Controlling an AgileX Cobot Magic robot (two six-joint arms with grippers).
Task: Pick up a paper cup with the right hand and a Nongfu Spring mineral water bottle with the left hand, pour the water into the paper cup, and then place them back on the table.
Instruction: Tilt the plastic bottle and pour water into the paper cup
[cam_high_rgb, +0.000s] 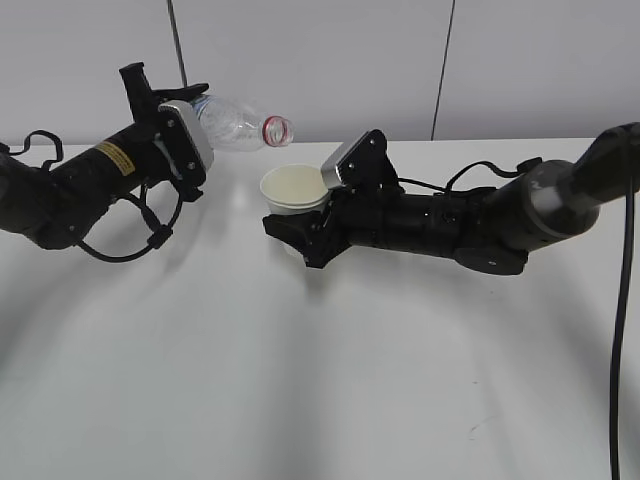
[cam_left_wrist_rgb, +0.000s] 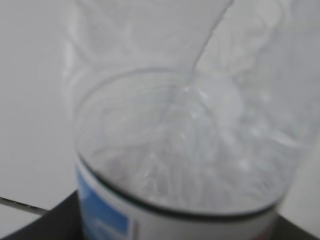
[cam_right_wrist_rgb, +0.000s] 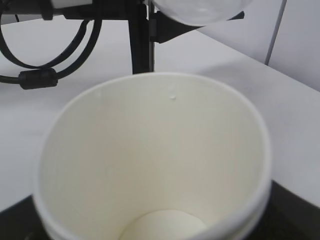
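The paper cup (cam_high_rgb: 292, 189) is plain cream-white inside and out, with no print. The Nongfu Spring mineral water bottle (cam_high_rgb: 237, 125) is clear plastic with a red ring at its neck; in the blurred left wrist view its label (cam_left_wrist_rgb: 107, 212) shows white with a blue patch, and perhaps a trace of red at the right edge. The left hand (cam_high_rgb: 160, 140) is black with a small yellow label (cam_high_rgb: 115, 157). The right hand (cam_high_rgb: 330, 215) is black with a grey-silver block (cam_high_rgb: 337, 170). The table (cam_high_rgb: 300, 380) is matte white.
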